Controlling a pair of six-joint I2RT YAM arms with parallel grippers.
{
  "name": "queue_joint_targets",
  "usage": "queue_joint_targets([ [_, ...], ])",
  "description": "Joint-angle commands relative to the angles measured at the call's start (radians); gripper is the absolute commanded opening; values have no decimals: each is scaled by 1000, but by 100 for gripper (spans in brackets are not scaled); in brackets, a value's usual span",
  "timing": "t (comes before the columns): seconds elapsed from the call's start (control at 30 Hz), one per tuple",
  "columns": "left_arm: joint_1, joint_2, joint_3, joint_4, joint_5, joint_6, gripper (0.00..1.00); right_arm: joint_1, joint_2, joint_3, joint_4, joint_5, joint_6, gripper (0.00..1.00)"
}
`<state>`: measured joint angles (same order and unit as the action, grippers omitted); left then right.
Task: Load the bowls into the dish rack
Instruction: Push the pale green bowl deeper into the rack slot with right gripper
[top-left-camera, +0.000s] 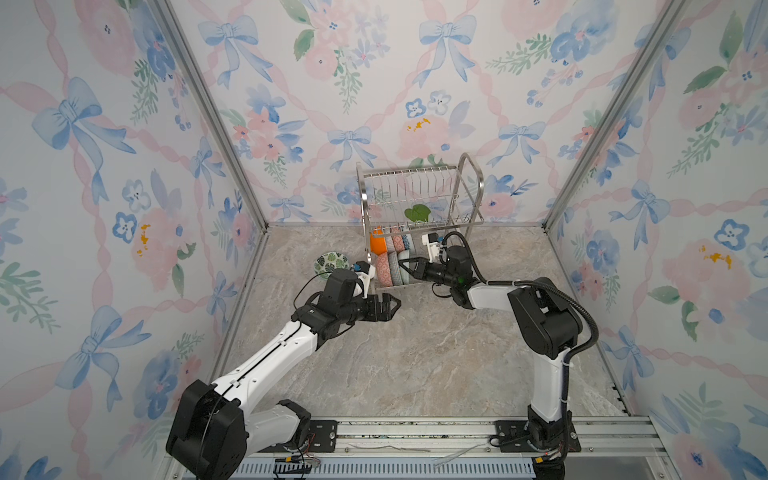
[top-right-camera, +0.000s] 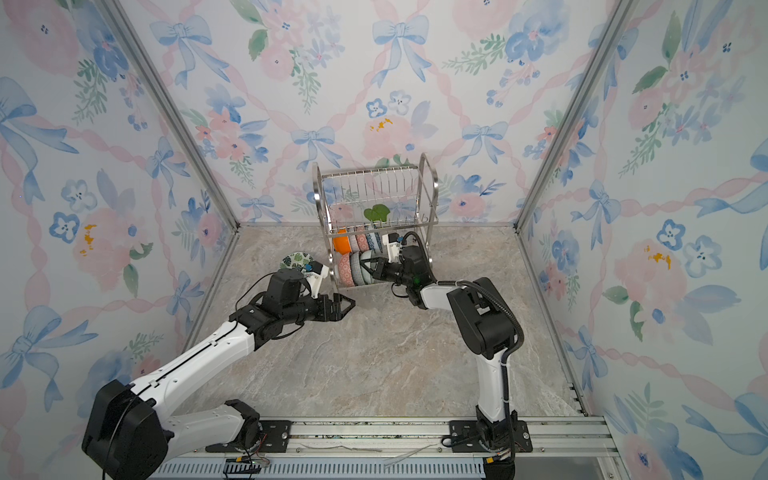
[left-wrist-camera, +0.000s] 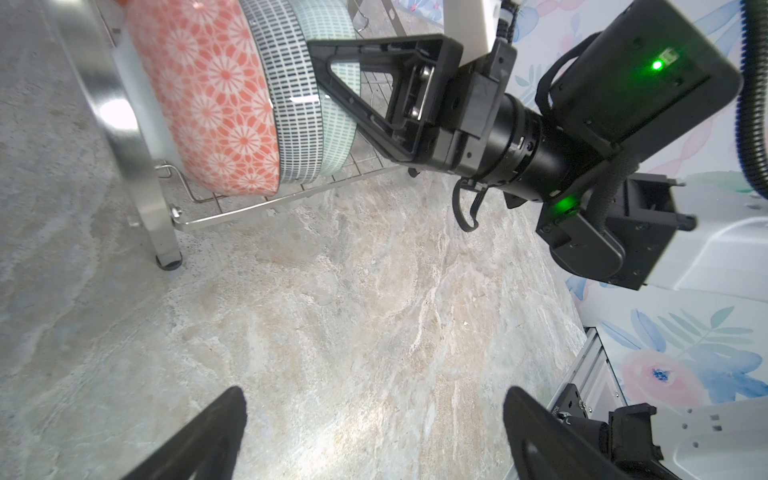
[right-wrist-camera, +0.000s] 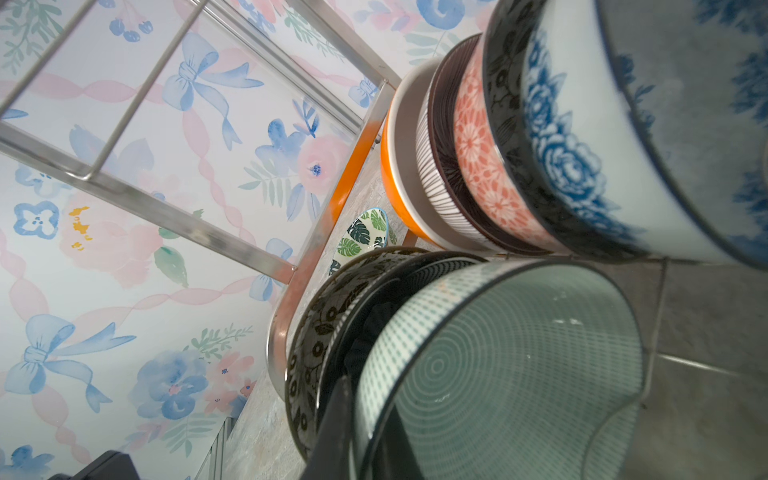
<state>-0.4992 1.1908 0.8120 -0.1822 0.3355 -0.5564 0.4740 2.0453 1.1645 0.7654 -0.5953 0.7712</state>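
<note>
While the right gripper reaches in from the right, its jaws are closed on the wall of the teal bowl. The right wrist view shows one finger outside that wall and a dark shape inside it. That bowl stands on edge at the right end of the near row in the rack. To its left a dashed bowl leans on it, and beside that is a coral bowl. A second row shows farther up in both top views, running from an orange bowl on the left to a blue bowl on the right. I cannot tell which shelf each row sits on.

The rack stands on the table at its far side, near the middle. A leaf bowl lies on the table just left of the rack, outside it.

The left gripper hangs over the table, just in front of the rack's near left leg. Its jaws are spread wide, with only bare table between them.
</note>
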Motion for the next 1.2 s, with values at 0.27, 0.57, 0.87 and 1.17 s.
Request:
queue_joint_targets([
  [0.27,-5,-43,18,-32,-27,18,98,6,-66,11,-92,5,-51,21],
  [0.57,-2,-49,28,-39,-38,12,98,11,-113,0,-131,6,-78,23],
  [0.87,44,-66,21,-59,-62,-19,98,11,-168,-44,-154,24,-101,23],
  [1.17,222,-67,52,-165,-149,-68,98,16,-312,-158,-191,89,-140,30],
])
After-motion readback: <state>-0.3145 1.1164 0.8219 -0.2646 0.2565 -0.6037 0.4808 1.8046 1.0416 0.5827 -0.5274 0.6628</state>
